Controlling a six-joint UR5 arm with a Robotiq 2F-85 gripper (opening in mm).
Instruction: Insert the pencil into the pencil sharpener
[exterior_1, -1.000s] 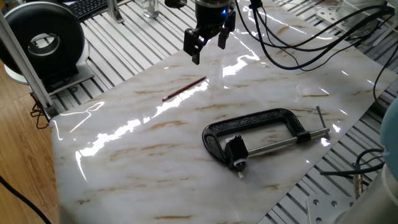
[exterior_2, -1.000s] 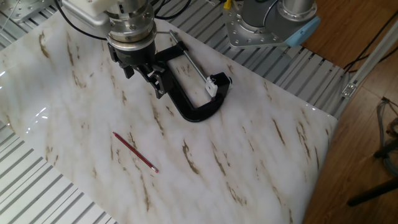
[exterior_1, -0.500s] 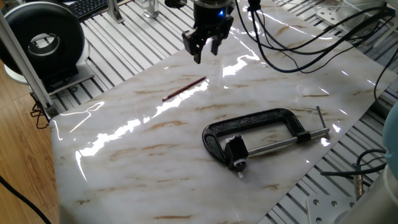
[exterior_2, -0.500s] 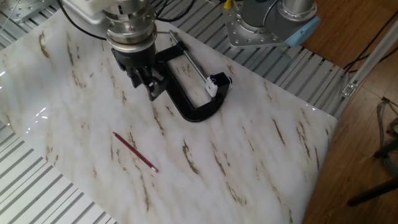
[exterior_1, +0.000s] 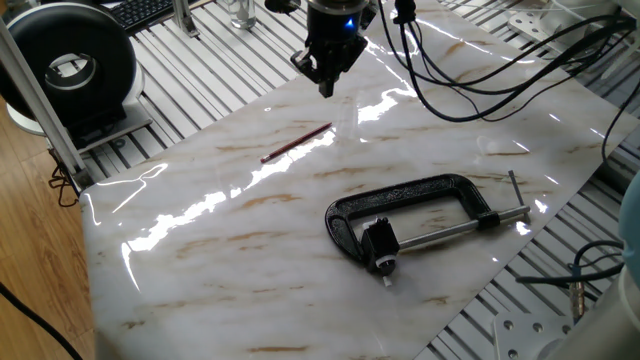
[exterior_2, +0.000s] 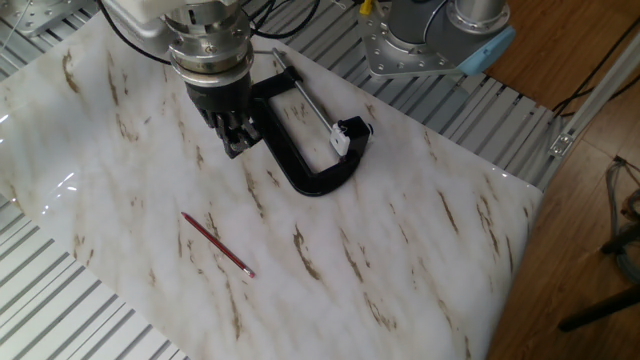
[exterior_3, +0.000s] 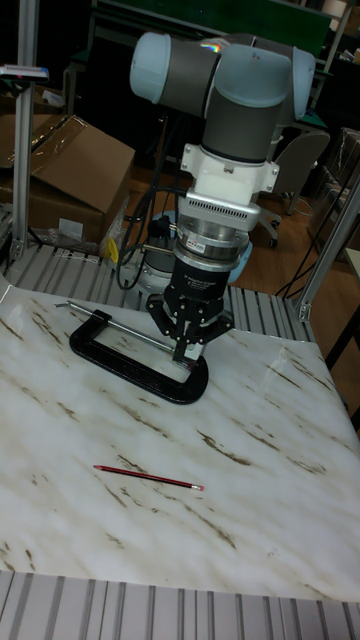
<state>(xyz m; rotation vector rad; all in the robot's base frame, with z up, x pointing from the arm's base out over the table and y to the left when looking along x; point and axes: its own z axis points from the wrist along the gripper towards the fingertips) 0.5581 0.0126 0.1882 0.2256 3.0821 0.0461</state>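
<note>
The dark-red pencil lies flat on the marble slab, free of everything. The small black pencil sharpener sits in the mouth of the black C-clamp, at its screw end. In the tall fixed view the arm hides it. My gripper hangs above the slab, between pencil and clamp. Its fingers are shut together and hold nothing that I can see.
The marble slab lies on a slatted metal table. A black round device stands at one corner. Dark cables trail past the arm, and the slab's edges drop off close to the clamp and the pencil.
The gripper's fingers have closed from wide open to shut, and the wrist has turned a little. Pencil, clamp and sharpener have not moved.
</note>
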